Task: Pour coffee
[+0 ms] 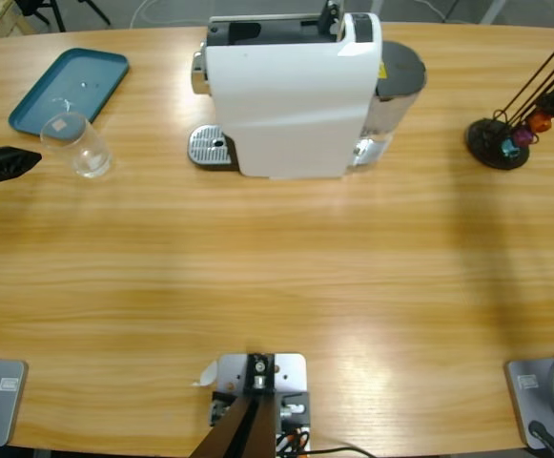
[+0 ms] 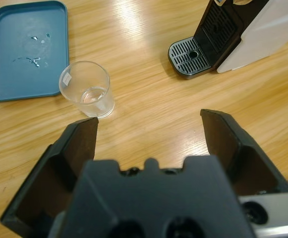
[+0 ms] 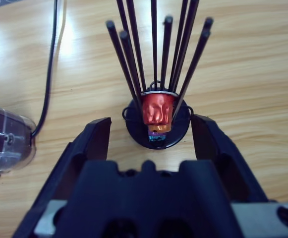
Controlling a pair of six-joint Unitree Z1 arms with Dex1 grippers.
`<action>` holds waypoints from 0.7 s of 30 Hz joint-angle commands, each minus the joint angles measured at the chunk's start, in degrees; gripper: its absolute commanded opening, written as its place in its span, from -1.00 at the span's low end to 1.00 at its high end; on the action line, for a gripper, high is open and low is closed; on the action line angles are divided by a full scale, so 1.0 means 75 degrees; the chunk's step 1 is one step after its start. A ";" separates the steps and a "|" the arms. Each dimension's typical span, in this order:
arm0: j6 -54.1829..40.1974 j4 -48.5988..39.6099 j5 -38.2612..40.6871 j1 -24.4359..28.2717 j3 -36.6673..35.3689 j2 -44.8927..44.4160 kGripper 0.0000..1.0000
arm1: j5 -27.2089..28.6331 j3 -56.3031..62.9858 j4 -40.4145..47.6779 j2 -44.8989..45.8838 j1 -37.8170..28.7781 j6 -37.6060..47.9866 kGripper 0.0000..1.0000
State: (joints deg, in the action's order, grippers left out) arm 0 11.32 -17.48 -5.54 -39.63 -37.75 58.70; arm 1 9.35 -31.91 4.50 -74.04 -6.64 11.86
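Left gripper (image 2: 148, 121): matte black, two broad wedge-shaped jaws with flat inner faces, spread wide on either side of a moulded black body with a notched, scalloped upper edge. Silver-grey bar with a dark screw hole just below the right-hand jaw. Right gripper (image 3: 150, 129): same black build, jaws likewise apart, same scalloped body between them, silver-grey plates with round holes at both lower corners. In the high view, only a black tip (image 1: 5, 164) at the right edge.

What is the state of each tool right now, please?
Left tool: open, holding nothing, facing the glass cup.
Right tool: open, holding nothing, facing the red capsule in the capsule rack.
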 commanded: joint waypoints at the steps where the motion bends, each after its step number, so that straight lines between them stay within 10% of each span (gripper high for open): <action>1: -0.0139 0.0105 0.0094 0.0057 0.0299 0.0201 0.79 | 0.0167 0.0235 0.0127 -0.0297 0.0112 0.0151 0.35; 19: -0.0150 0.0116 0.0094 0.0057 0.0290 0.0250 0.79 | 0.0104 0.0307 0.0420 -0.0618 0.0171 0.0176 -0.08; 21: -0.0162 0.0128 0.0094 0.0057 0.0290 0.0260 0.79 | 0.0101 0.0326 0.0420 -0.0595 0.0171 0.0176 -0.53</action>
State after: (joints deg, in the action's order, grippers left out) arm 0 10.90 -17.33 -5.54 -39.63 -37.75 59.04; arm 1 9.57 -31.68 7.13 -77.33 -5.82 12.38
